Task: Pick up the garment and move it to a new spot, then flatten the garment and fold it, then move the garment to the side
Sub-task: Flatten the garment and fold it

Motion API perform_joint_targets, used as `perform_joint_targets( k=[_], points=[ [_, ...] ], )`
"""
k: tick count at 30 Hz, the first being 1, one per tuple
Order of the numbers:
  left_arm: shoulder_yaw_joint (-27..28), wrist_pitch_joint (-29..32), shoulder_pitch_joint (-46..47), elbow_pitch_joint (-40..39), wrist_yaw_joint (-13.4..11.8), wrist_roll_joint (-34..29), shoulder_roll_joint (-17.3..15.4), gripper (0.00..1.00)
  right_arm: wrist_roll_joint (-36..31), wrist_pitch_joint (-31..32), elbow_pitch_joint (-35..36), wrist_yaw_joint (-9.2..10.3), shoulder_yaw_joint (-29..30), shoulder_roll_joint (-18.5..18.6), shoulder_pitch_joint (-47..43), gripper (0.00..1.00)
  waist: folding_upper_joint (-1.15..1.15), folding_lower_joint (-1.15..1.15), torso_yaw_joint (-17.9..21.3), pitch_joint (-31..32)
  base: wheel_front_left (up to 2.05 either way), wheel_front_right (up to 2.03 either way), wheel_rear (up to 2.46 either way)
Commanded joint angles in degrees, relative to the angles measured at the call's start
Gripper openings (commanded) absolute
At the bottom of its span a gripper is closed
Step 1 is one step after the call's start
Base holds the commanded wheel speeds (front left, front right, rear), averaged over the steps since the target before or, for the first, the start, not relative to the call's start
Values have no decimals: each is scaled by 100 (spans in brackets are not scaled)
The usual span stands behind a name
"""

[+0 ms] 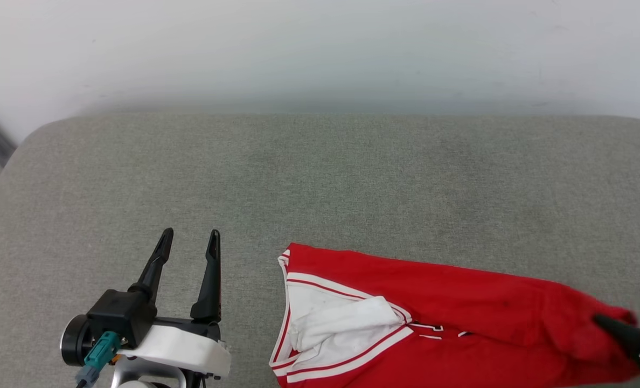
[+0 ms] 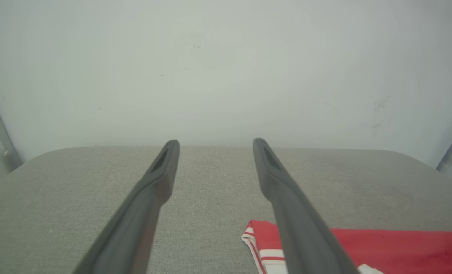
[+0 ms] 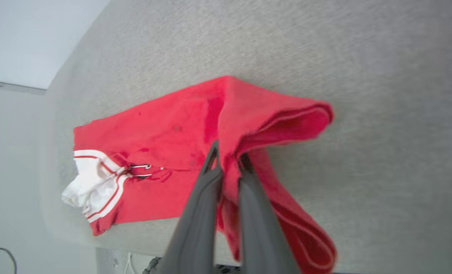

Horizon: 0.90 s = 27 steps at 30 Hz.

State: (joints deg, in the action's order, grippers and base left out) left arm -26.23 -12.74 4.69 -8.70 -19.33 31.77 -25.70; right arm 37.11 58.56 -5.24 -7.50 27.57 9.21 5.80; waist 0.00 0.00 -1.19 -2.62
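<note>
On the near right part of the grey padded surface (image 1: 320, 178), in the head view, the garment (image 1: 449, 302) lies partly folded, red body uppermost, and a white part (image 1: 341, 323) is rumpled at its end towards the middle of the surface. The right gripper (image 1: 603, 322) is buried in the red cloth at the surface's right edge. The left gripper (image 1: 190, 233) hovers above the near left part of the surface, fingers spread, holding nothing.

Left wrist view: the left gripper (image 2: 215, 142) points across the surface (image 2: 363, 179) towards its far edge, jaws wide apart. The garment (image 2: 382, 243) is off to its right and apart from it.

Right wrist view: the right gripper (image 3: 229, 150) is pressed together on a raised fold of the garment (image 3: 165, 133), with cloth pinched between the fingers. The rest of the garment rests on the surface (image 3: 325, 49), and a loose part hangs towards the near edge.

Assessment: the grasp is made. The move to a new spot and the flattening appear done, and folding is under way. The rest of the folding and setting aside remain, since the garment is only partly folded.
</note>
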Motion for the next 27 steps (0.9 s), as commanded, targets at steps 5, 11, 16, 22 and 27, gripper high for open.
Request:
perform_joint_targets(
  k=[5,11,16,22,27],
  points=[
    [-43,36,16,13,36,23,22,100,1179,776,-46,2,80,-535,216,0,0,0,-40,-12,0,0,0],
    [-101,59,148,6,72,19,48,100,2911,1020,-747,2,-459,-645,372,0,0,0,-224,-135,0,0,0],
    [-143,31,295,81,152,38,107,100,3833,468,-1175,2,-1593,-640,600,0,0,0,-386,-312,0,0,0],
    [-187,-3,466,183,235,57,214,100,4400,-354,-1493,2,-3057,-637,970,0,0,0,-601,-507,0,0,0],
    [-222,-39,587,266,319,69,289,100,4445,-994,-1722,2,-3923,-635,1311,20,0,0,-754,-658,0,0,0]
  ],
)
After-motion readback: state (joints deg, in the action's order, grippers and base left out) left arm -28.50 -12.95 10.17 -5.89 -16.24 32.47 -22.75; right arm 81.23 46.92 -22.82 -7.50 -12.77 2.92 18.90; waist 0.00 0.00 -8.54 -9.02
